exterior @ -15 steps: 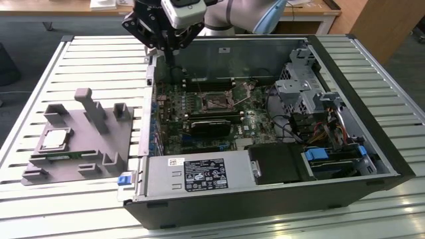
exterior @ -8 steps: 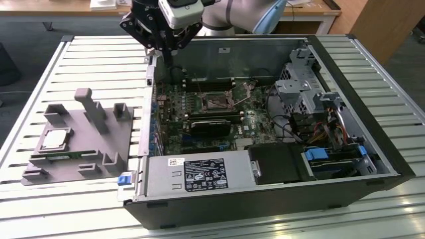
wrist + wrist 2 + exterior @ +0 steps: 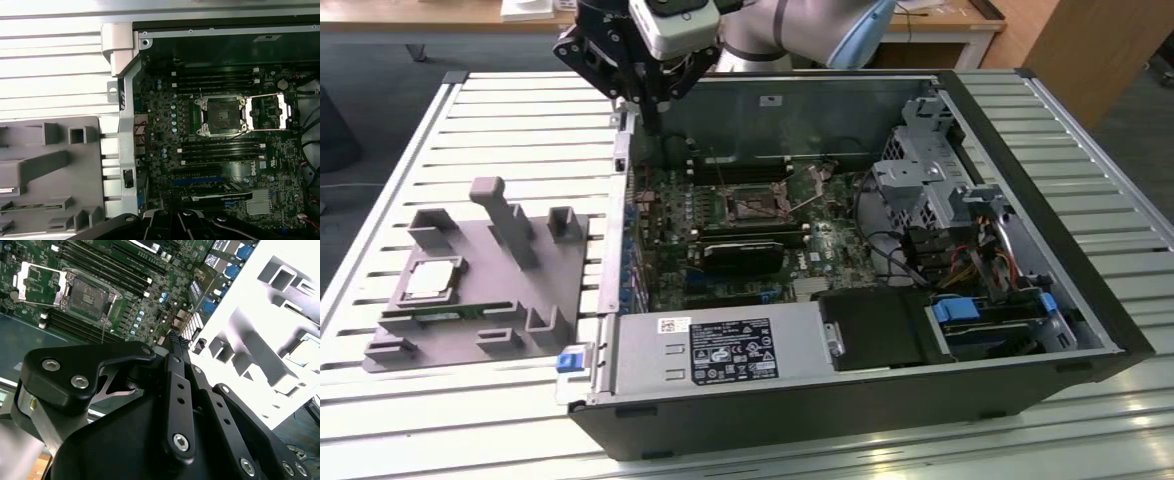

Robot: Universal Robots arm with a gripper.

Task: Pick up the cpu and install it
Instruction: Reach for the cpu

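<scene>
As the exterior view is showing it, black two-finger gripper (image 3: 648, 112): it is hanging over the far edge of the open black computer case (image 3: 1081, 290), on the exterior view's left, fingers pressing together and gripping nothing.
Small flat square silvery-grey cpu (image 3: 431, 280): lying in the grey plastic parts tray (image 3: 507, 290) outside the case, well apart from the gripper.
White slatted metal table (image 3: 520, 120): stretching open between gripper and tray.
Second wrist view, fingers (image 3: 176, 390): meeting at their tips above the green motherboard (image 3: 150, 310).
Square processor socket (image 3: 87, 295): sitting uncovered, its silver load frame (image 3: 37, 282) lying swung open beside it.
First wrist view, socket (image 3: 220, 115): sitting between black memory slots (image 3: 215, 80); tray (image 3: 50, 165) lying just outside the case's grey side rail (image 3: 125, 150).
</scene>
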